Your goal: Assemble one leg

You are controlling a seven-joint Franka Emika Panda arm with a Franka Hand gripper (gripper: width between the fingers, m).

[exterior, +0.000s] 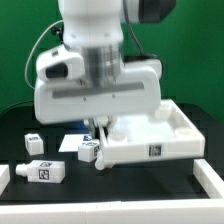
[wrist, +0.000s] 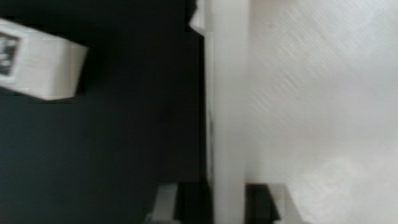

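The Panda arm stands low over the tabletop, the large white tray that serves as the landmark here. Three legs lie on the dark table off the tabletop's side toward the exterior view's left. The nearest leg is just beside that side's wall, and two more legs lie farther out. None is held or fitted.

The gripper is down at that same wall. In the wrist view its fingers stand one on each side of the wall and close against it. They clamp it.

The risk I see is that any sideways pull from here would drag the tabletop and sweep its wall into the nearest leg, rolling it away. A weak pinch on so thin a wall could also slip and twist the tabletop.
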